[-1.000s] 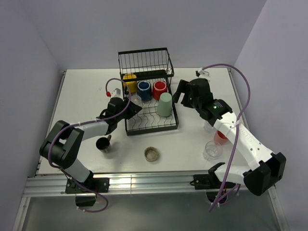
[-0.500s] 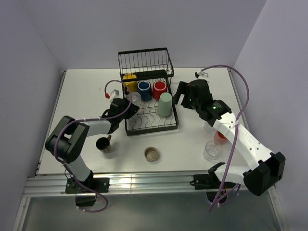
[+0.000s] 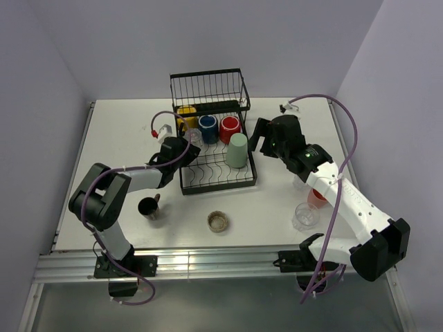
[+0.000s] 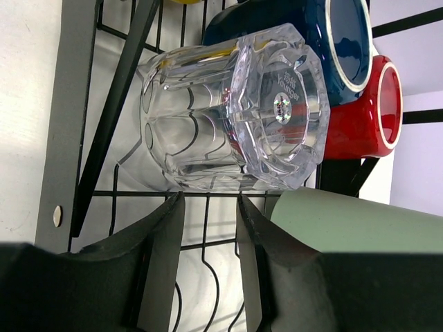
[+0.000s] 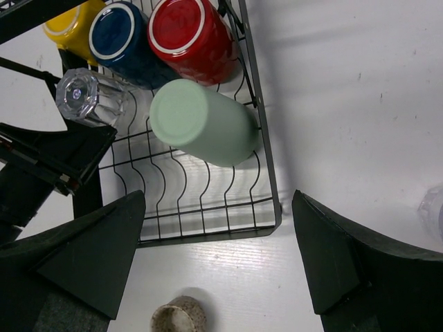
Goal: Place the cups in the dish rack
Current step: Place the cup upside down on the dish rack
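Left gripper (image 4: 209, 200): jaws apart, nothing between them.
Clear glass (image 4: 232, 117): faceted, thick base, tilted on the wires of the dish rack (image 5: 266, 173), just beyond that gripper's fingertips.
Yellow mug (image 5: 73, 28), navy mug (image 5: 121, 34), red mug (image 5: 187, 34): in a row past the glass.
Green tumbler (image 5: 201, 121): pale, matte, base up, in the rack right of the left gripper.
Right gripper (image 5: 216, 200): jaws wide apart, empty, above the rack's right side.
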Tool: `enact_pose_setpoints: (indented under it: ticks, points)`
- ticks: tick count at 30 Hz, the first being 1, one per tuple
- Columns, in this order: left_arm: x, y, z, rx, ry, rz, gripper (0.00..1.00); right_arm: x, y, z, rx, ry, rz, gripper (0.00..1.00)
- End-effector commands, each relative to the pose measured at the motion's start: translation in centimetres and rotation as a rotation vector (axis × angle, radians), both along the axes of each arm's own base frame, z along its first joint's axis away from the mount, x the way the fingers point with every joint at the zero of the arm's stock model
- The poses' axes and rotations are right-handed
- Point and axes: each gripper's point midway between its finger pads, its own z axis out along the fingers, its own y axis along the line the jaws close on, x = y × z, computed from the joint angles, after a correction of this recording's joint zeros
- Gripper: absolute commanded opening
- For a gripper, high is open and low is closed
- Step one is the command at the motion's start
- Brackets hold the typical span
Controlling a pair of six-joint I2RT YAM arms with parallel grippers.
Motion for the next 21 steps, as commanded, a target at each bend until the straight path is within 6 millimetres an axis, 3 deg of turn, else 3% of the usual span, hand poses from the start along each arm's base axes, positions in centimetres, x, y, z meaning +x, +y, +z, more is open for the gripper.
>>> enact_pose_setpoints:
  ticks: [1,12,21]
  points:
    - [0.7,-0.3,2.6,0.002,-0.067,-0.013,0.42,0.0,-0.4,1.3,0.014,-0.055,-0.001,0.94]
    - [-2.9,0.7,7.9,0.037,-0.101,-0.087,0.47,0.1,-0.8,1.3,-0.005,-0.06,-0.018,0.94]
    - [-7.4,4.3,12.3,0.182,-0.063,-0.101,0.5,-0.2,-0.5,1.6,0.021,-0.069,0.001,0.94]
